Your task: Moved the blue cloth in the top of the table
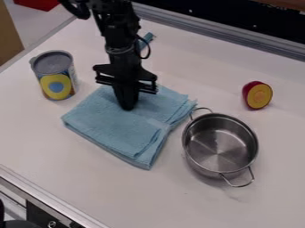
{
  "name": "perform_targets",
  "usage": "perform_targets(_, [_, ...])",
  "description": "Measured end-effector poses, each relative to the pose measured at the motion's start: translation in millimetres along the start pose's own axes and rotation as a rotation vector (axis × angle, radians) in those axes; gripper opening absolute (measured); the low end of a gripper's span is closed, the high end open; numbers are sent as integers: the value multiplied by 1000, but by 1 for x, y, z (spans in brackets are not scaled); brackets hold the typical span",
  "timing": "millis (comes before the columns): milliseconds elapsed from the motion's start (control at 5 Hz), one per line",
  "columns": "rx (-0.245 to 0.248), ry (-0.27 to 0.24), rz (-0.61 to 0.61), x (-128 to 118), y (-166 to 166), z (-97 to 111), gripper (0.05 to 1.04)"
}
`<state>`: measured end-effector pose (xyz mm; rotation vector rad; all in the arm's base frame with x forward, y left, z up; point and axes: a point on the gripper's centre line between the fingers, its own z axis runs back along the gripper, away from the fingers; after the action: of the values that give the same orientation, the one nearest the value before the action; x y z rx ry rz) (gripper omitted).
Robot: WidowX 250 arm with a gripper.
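I'd call it the grasp step: my jaws are down at the folded blue cloth (107, 127) on the counter (35, 138), btwn can (56, 84) & pot (219, 149), can't tell if apart or clamped, so next: confirm grip, then move twd top.

The arm (119, 31), cut off by the top edge, partly obscures a small blue object (147, 37); the gripper (127, 106) conceals part of the cloth (110, 127). A red object (37, 4), upper left, is cropped.
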<state>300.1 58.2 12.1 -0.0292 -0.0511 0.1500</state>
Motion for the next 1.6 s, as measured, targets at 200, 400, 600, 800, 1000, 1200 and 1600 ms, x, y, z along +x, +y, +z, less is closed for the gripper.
perform_targets(200, [-2,-10,-13,5,-7,0,52])
perform_targets(400, [-2,-14,-9,16,-10,-3,52])
perform_targets(600, [-7,-46,-4,28,-13,-3,52])
perform_targets(800, [-4,-66,-14,40,-16,-5,52])
perform_targets(1000, [1,-85,-28,48,-19,-5,52])
perform_targets(1200, [7,-110,-39,64,-25,-5,52])
perform_targets(1600, [14,-117,49,82,-38,-6,52])
